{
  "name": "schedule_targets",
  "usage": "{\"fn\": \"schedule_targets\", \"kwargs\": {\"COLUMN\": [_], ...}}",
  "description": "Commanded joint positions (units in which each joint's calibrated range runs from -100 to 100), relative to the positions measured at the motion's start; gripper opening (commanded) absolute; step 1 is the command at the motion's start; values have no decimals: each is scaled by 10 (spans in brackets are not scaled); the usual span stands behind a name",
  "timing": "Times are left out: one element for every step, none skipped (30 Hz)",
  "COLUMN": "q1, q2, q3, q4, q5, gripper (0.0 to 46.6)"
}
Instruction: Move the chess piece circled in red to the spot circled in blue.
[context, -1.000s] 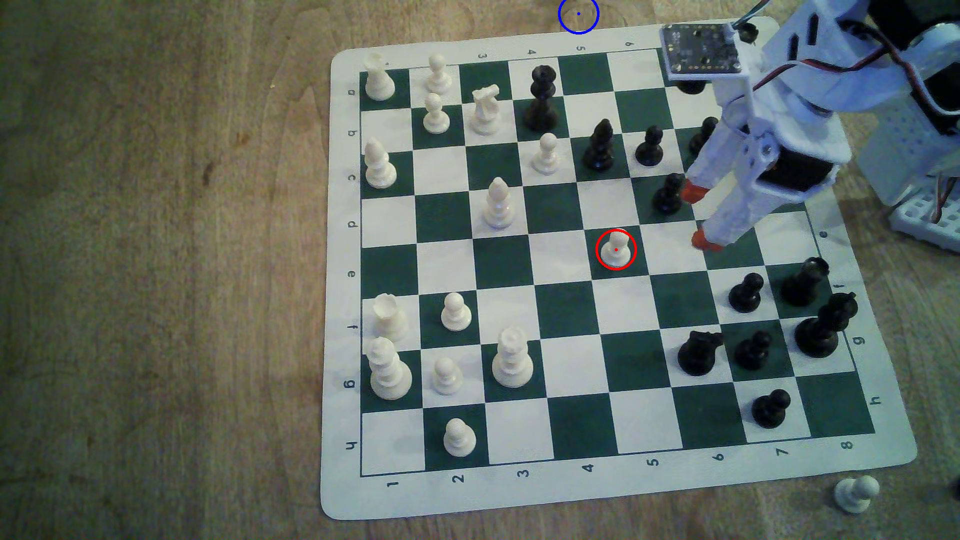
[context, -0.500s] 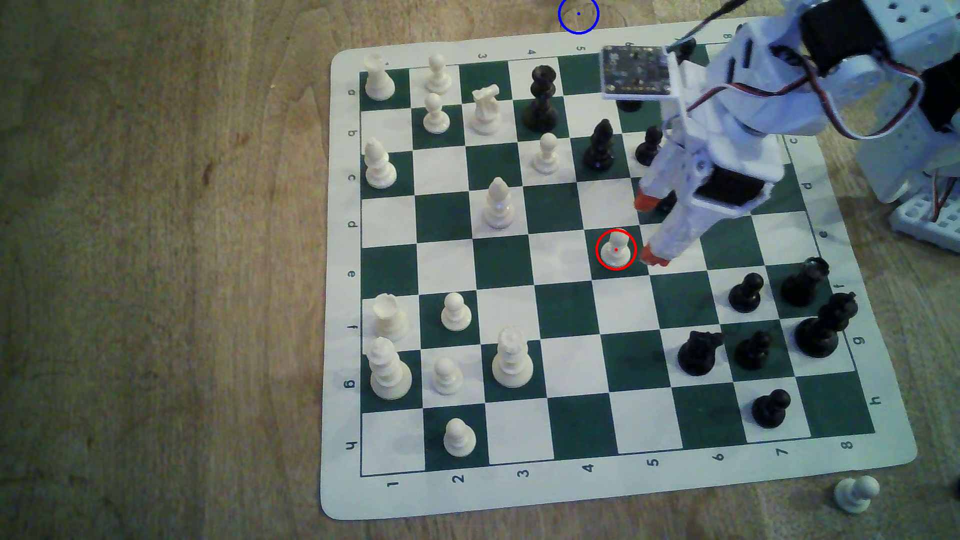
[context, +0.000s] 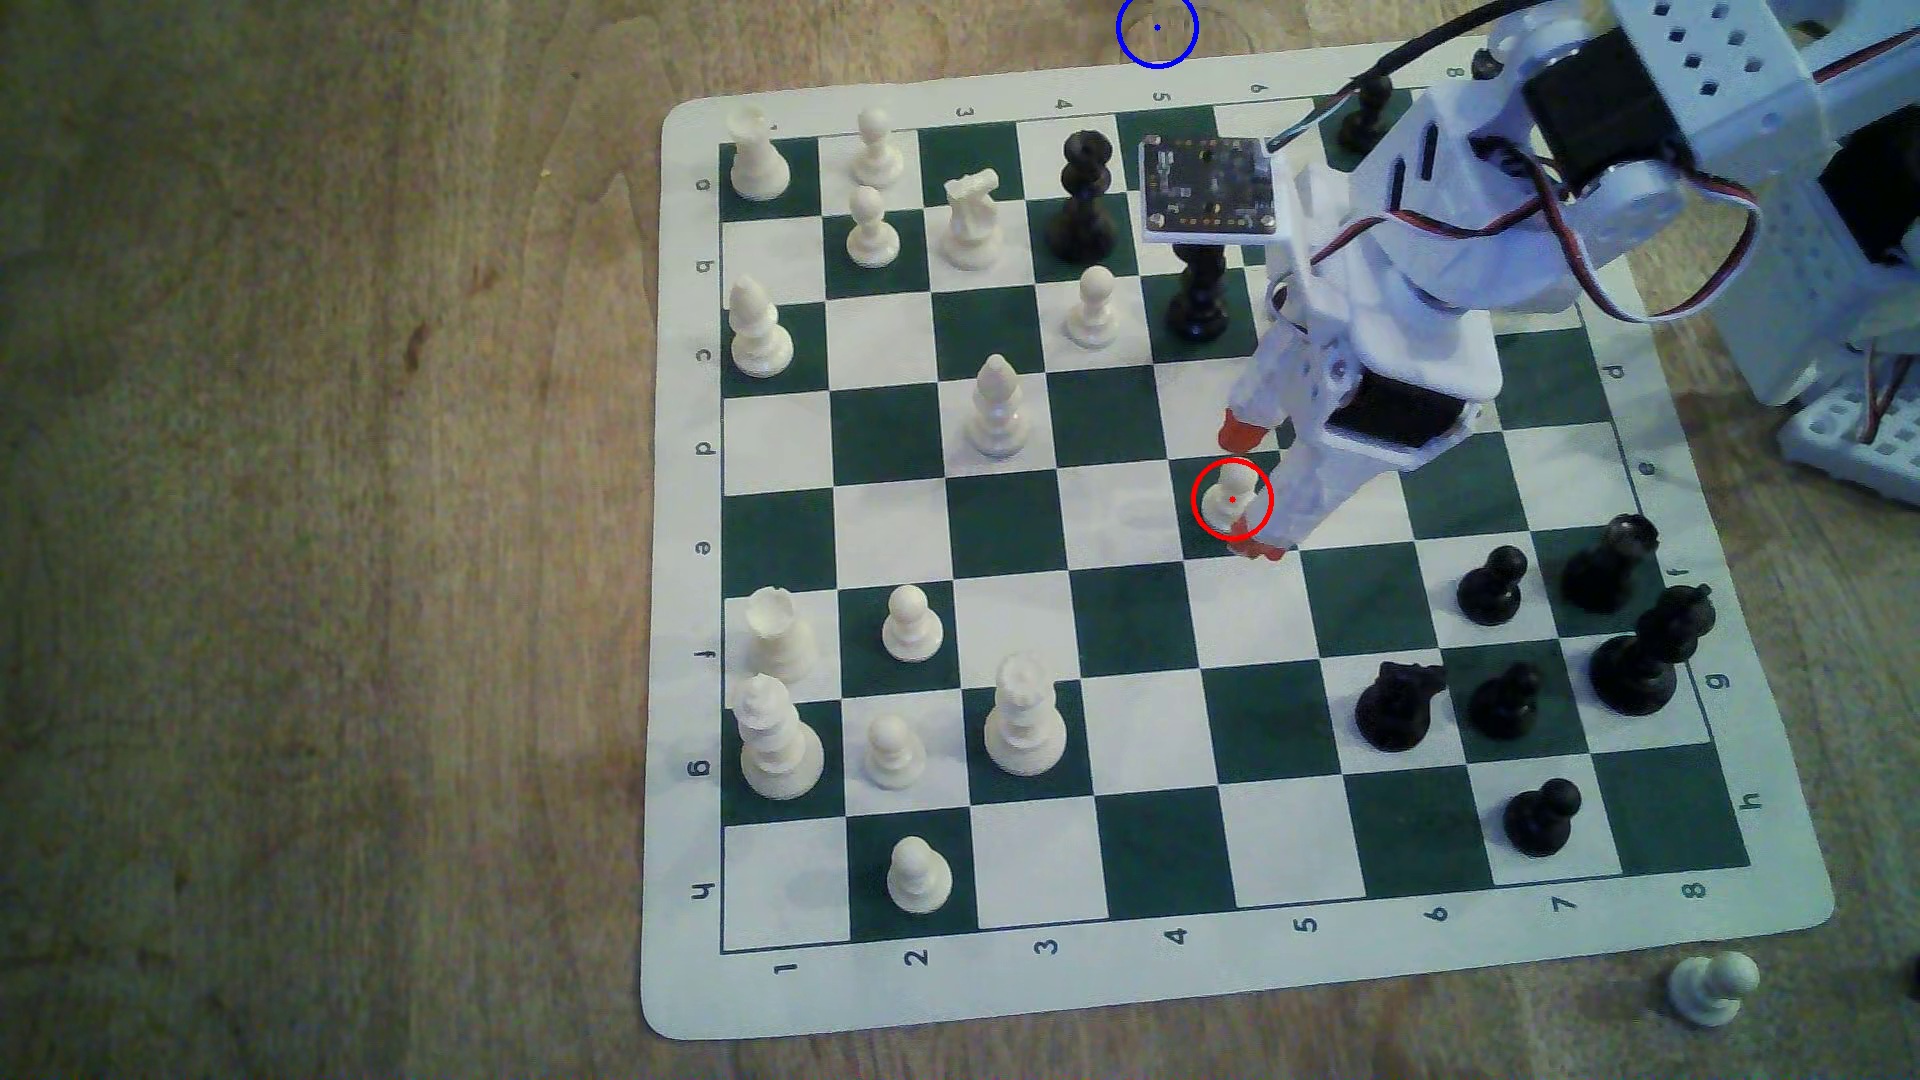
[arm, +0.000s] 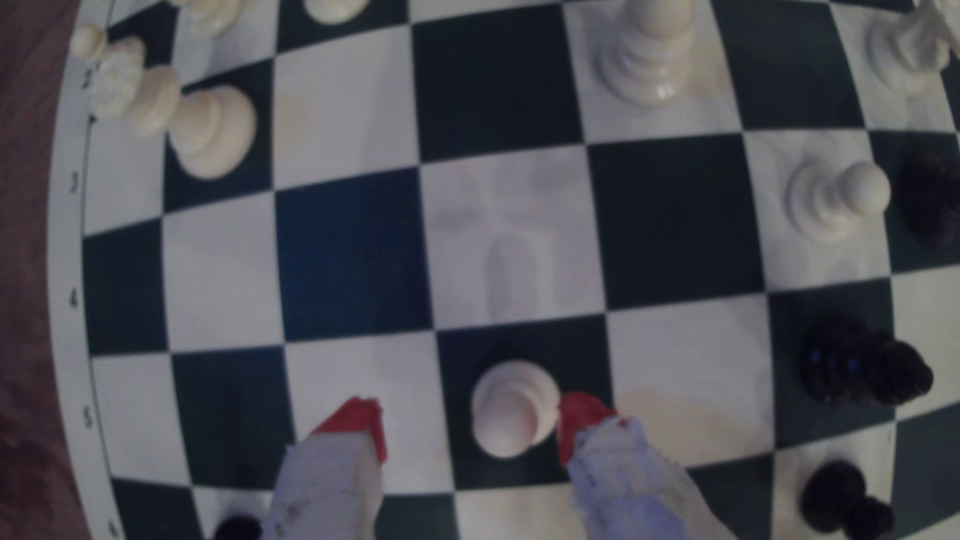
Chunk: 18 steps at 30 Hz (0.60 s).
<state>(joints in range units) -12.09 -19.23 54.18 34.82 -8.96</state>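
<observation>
The chess piece (context: 1232, 496) is a small white pawn inside a red ring, upright on a dark green square near the board's middle. My gripper (context: 1246, 488) is open and straddles it, one red fingertip (context: 1238, 428) behind it and the other (context: 1259, 548) in front. In the wrist view the pawn (arm: 514, 409) stands between the red fingertips; one tip (arm: 577, 420) is at its side, the other (arm: 361, 421) well apart. The spot (context: 1156, 28) is a blue ring on bare wood beyond the board's far edge.
The chess mat (context: 686, 582) carries white pieces on the exterior view's left and black ones on its right. A black bishop (context: 1198, 296) and a white pawn (context: 1091, 307) stand between the gripper and the spot. A white pawn (context: 1712, 987) lies off the board.
The arm has reached further toward the exterior view's left and lowered, bringing its open fingers from beside the pawn to either side of it. The pawn has not moved.
</observation>
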Motion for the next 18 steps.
{"fn": "schedule_targets", "kwargs": {"q1": [3,3,3,3,3,3,3,3,4,4,4,4,4,4,5,5,6,8], "q2": [-2,0,2,4,9,11,12,16,19,28,31,34,37,41,42,43,43,43], "q3": [-48,-48,-48,-48,-48,-48,-48,-48,-48,-48,-48,-48,-48,-48,-48,-48,-48,-48], "q4": [-8,-11,-12,-15,-19,-20,-21,-23,-26,-35,-38,-41,-45,-53,-57,-57,-58,-58], "q5": [-3,-3,-3,-3,-3,-3,-3,-3,-4,-4,-4,-4,-5,-5,-5,-5,-5,-3], "gripper": [179,178,176,175,171,170,170,169,169,168,168,168,167,162,160,159,156,145]}}
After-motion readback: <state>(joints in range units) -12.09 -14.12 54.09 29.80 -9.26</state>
